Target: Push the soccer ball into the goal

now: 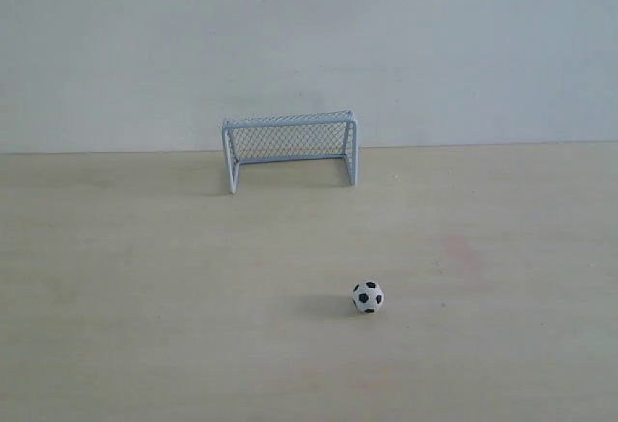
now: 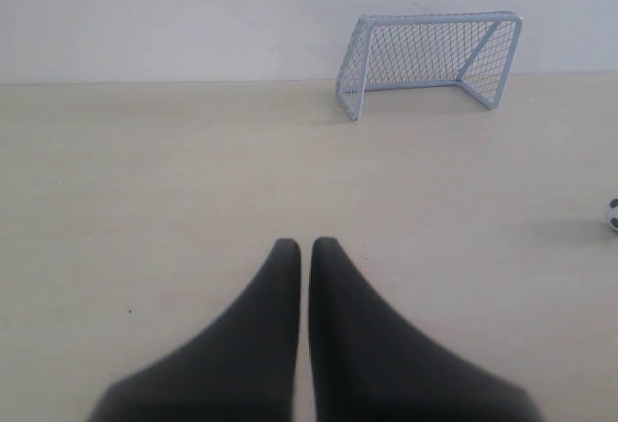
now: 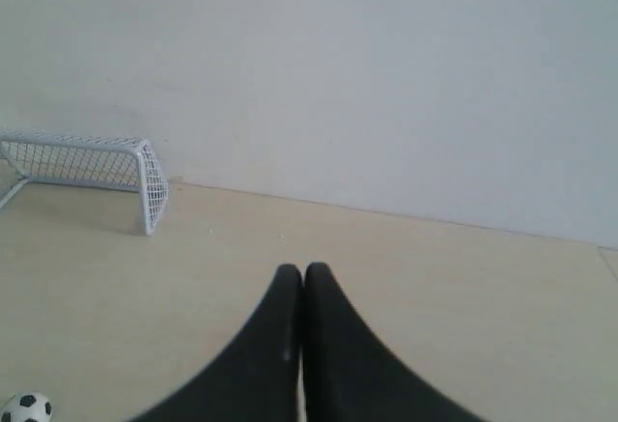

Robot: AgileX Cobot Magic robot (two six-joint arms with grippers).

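The soccer ball (image 1: 367, 296), tiny and white with black patches, rests on the pale wooden table in front of and slightly right of the goal (image 1: 290, 148). The light-blue wire goal with mesh netting stands at the back by the wall, its mouth facing the ball. In the left wrist view the goal (image 2: 430, 60) is far ahead and the ball (image 2: 612, 215) is cut by the frame edge; my left gripper (image 2: 305, 244) is shut on nothing. In the right wrist view my right gripper (image 3: 303, 269) is shut and empty, with the ball (image 3: 27, 408) and goal (image 3: 92, 176) off to one side. Neither gripper shows in the exterior view.
A plain white wall (image 1: 309, 45) rises directly behind the goal at the table's far edge. The pale wooden tabletop (image 1: 145, 287) stretches wide on both sides of the ball.
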